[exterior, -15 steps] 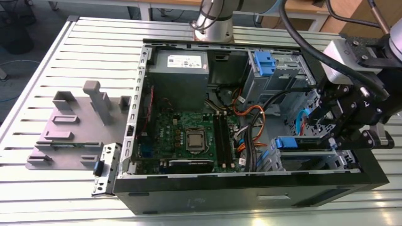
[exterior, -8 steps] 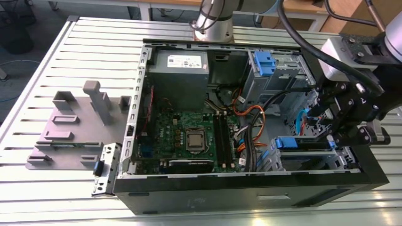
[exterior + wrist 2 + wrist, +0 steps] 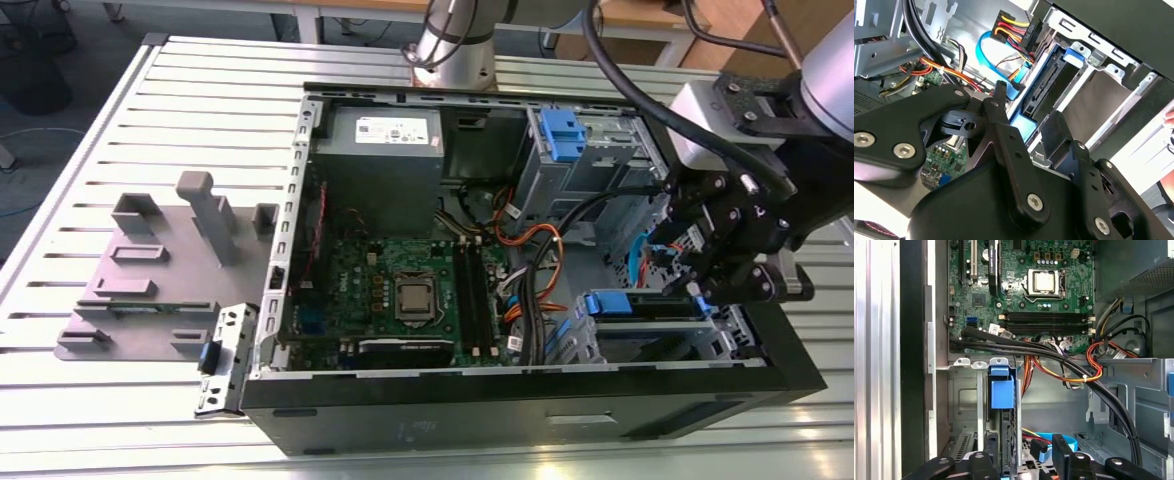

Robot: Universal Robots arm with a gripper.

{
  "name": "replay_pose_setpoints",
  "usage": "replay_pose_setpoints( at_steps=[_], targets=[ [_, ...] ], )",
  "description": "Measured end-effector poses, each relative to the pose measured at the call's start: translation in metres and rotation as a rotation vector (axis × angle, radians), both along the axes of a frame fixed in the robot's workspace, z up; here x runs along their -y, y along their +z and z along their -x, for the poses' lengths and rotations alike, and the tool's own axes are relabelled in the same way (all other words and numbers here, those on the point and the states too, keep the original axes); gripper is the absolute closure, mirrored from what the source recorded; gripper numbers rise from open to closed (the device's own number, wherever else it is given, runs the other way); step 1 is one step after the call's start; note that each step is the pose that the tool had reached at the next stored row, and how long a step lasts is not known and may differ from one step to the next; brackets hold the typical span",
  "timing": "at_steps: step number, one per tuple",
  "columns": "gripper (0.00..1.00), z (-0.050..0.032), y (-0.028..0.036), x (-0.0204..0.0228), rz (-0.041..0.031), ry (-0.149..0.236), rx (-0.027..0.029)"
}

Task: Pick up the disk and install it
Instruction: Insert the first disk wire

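The disk (image 3: 627, 305) stands on edge in the lower drive bay at the exterior view's right corner of the open computer case (image 3: 534, 410), its blue bracket tab facing the motherboard. In the first wrist view the disk (image 3: 1003, 390) runs edge-on between silver bay rails. My gripper (image 3: 727, 290) hovers over that bay, just above the disk's outer end. Its black fingers (image 3: 988, 462) stand apart on either side of the disk's edge, with the gripper (image 3: 1024, 457) open. In the second wrist view the gripper (image 3: 1026, 112) straddles the blue tab of the disk (image 3: 1044, 90).
A grey power-supply box (image 3: 380, 150) and a blue-latched drive cage (image 3: 567, 135) fill the case's far side. The motherboard (image 3: 400, 290) lies in the middle, crossed by black and orange cables (image 3: 527, 260). A grey fixture plate (image 3: 147, 290) and a loose metal bracket (image 3: 220, 355) lie outside the case.
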State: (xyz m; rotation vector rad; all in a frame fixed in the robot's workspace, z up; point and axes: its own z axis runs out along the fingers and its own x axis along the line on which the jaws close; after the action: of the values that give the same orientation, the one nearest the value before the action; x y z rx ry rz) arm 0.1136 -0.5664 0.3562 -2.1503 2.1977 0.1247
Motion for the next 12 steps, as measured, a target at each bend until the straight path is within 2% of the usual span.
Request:
replay_pose_setpoints(
  at_steps=[7,10,12],
  targets=[
    [0.45,-0.0057,-0.0052,-0.0011,0.0002,0.0,-0.0008],
    [0.45,-0.0062,-0.01,-0.0011,0.0002,0.0,-0.0017],
    [0.45,-0.0063,-0.0103,-0.0011,0.0004,0.0,-0.0018]
  ],
)
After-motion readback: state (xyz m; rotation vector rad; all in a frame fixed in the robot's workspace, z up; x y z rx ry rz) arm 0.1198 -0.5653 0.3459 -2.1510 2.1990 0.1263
